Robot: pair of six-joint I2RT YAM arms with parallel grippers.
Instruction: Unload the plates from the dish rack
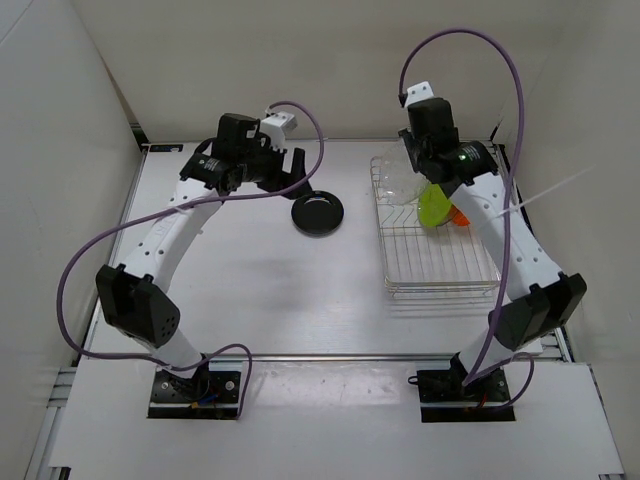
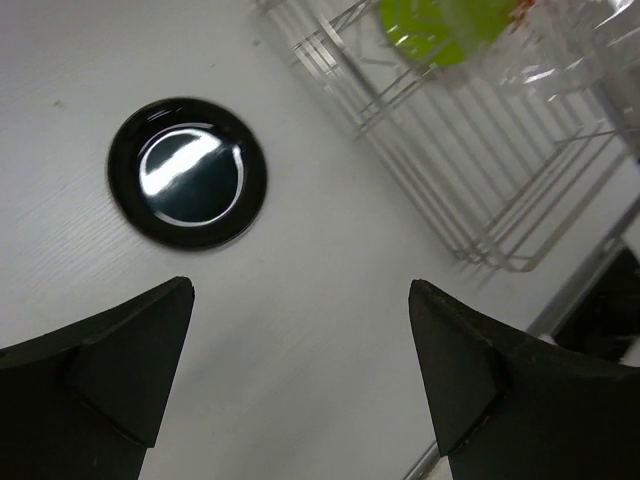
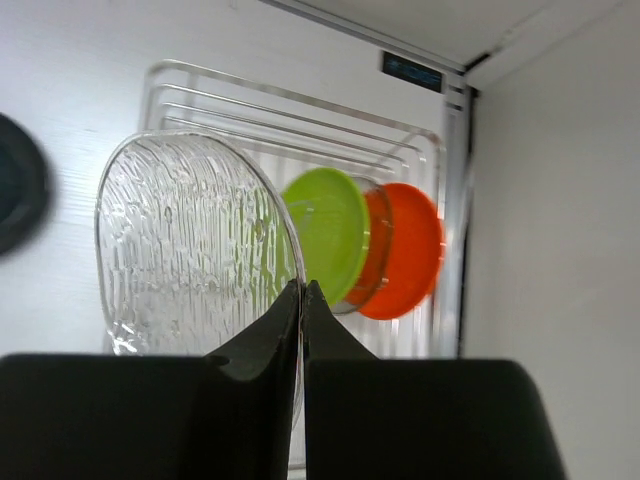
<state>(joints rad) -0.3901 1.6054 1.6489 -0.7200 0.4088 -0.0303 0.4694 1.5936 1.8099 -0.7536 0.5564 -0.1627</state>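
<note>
The white table (image 1: 250, 300) is boxed by walls (image 1: 60, 150) on the left, back and right, with open tabletop in the middle. The dish rack (image 1: 440, 262) sits close to the right wall. The left gripper (image 2: 300, 288) hangs spread wide, holding nothing. The right gripper (image 3: 302, 288) is pinched on the rim of a clear plate (image 3: 190, 250) above the rack's far end. I count five plates. Three are in the rack: a lime green plate (image 3: 325, 235), a second clear plate (image 3: 378, 245) and an orange plate (image 3: 410, 250). One black plate (image 1: 318, 212) lies flat just left of the rack.
</note>
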